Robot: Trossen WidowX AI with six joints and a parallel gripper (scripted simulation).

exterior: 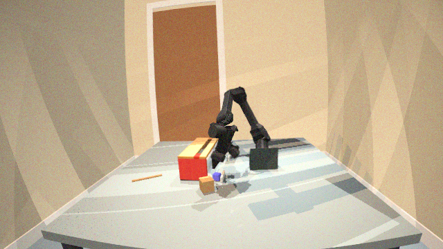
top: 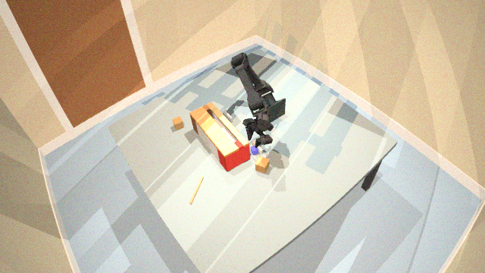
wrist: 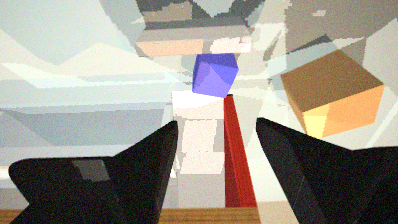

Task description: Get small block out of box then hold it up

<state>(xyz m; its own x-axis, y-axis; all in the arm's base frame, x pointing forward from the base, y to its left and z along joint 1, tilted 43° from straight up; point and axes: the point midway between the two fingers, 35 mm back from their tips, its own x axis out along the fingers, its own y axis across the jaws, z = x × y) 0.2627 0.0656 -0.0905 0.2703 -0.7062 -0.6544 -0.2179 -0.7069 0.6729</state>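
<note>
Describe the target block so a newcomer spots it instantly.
Find the long box with the red end. On the table just off that end, below the open gripper, sits the small block. It is blue-violet, and smaller than the orange cube beside it.

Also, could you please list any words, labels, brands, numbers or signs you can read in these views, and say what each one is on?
None: no view shows any readable text.
The box, purple block, orange cubes, stick, arm base and door are plain coloured surfaces.
The open pincer carries no marking either.
</note>
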